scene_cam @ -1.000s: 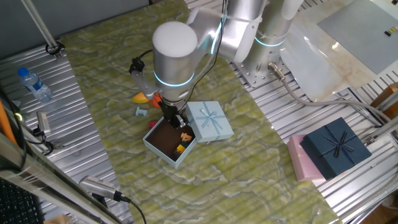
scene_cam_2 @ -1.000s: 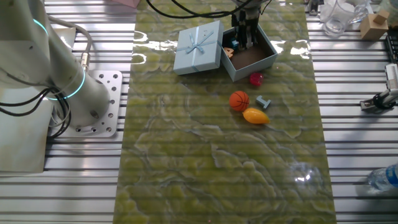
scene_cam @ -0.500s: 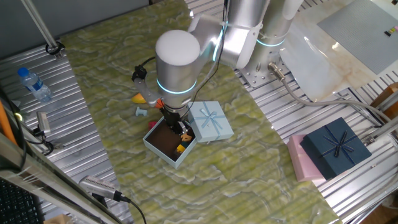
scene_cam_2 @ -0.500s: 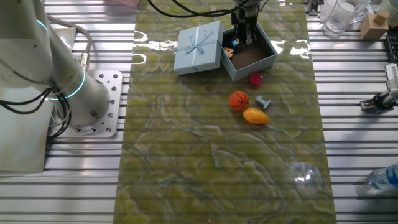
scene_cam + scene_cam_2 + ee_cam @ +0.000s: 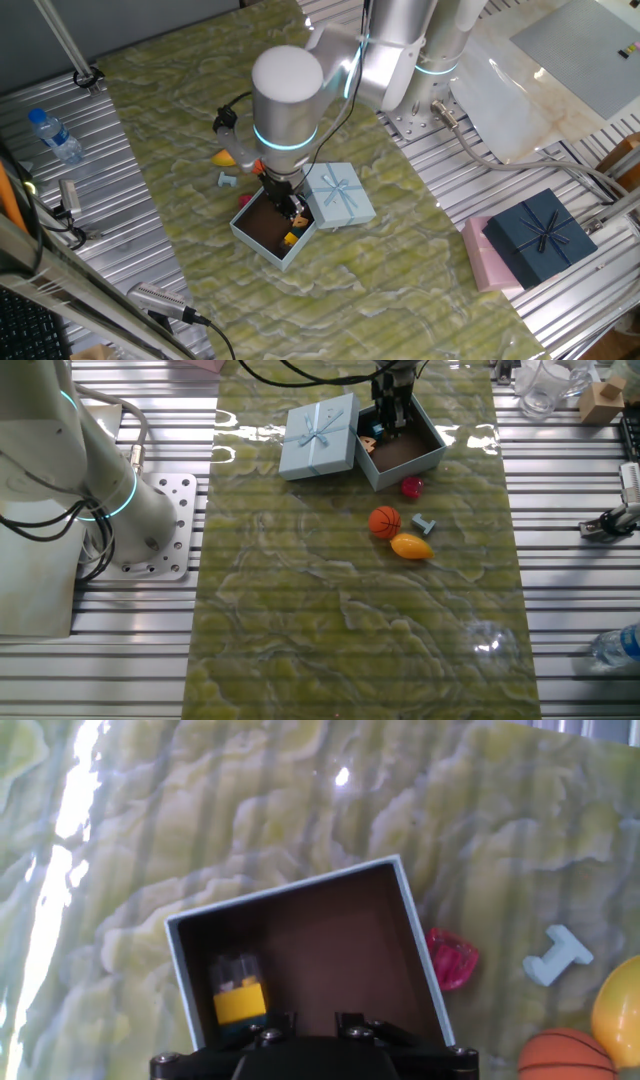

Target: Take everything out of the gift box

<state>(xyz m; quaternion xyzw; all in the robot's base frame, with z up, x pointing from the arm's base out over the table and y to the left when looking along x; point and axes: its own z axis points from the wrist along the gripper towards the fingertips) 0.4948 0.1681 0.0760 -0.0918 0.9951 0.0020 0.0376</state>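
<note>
Gift box (image 5: 300, 890), unlabelled, yellow toy (image 5: 240, 1003) inside; gripper (image 5: 291, 208) above it, finger spread hidden.

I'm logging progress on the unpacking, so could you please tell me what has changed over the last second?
The arm has shifted slightly, and the tool has crept a little further over the gift box toward the small toys in its corner. Whether it grips anything cannot be told. The lid, basketball, mango-like fruit, magenta piece and pale-blue piece lie as before.
</note>
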